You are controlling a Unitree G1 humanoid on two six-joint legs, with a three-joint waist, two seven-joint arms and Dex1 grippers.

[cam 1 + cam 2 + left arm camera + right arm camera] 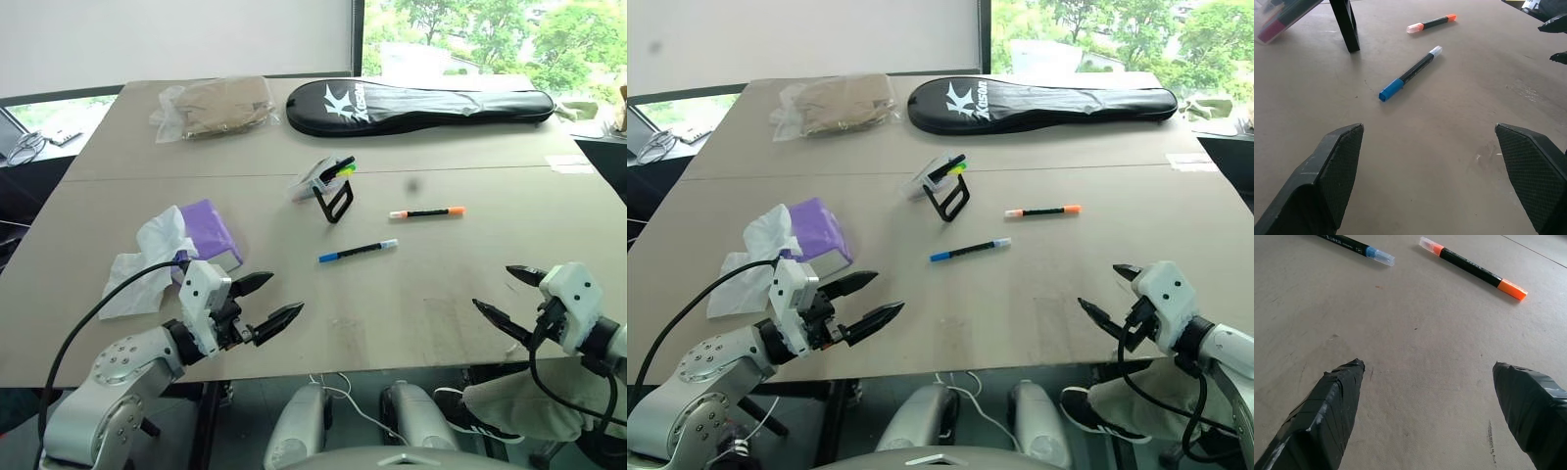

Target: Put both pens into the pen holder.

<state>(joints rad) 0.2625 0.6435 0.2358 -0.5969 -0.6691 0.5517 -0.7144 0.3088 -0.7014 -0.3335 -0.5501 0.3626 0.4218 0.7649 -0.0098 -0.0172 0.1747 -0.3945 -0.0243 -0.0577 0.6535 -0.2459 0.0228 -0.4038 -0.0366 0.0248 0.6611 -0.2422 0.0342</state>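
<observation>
At table centre, the tilted pen holder (320, 180) already holds green and yellow markers, their lower ends hard to make out. The blue pen (358, 251) lies at its 5 o'clock, the orange-ended pen (427, 211) at 3 o'clock. A purple tissue pack (210, 231) sits near the left gripper (263, 304). Left gripper and right gripper (505, 297) hover low, jaws wide, empty.
</observation>
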